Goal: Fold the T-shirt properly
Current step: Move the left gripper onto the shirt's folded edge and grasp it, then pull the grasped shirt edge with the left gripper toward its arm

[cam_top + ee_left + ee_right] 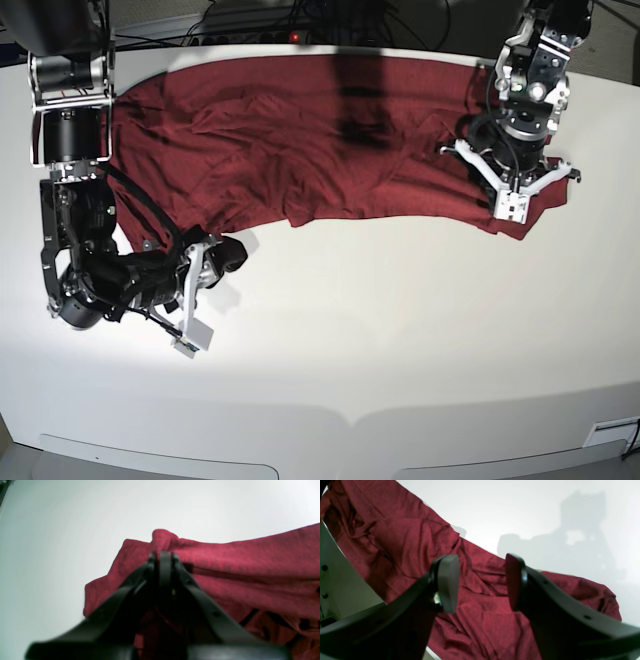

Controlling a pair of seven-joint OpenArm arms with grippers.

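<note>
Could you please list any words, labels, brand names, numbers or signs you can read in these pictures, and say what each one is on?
There is no readable text in any view.
T-shirt: plain dark red, with no print or visible label.
Table: bare white, no markings.
Left gripper and right gripper: black and white parts, no legible lettering.
Small white piece at the table's front edge: too small to tell whether it bears text.

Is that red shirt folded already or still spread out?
Spread out. The T-shirt lies wrinkled across the table's far side, no neat fold visible.
</note>
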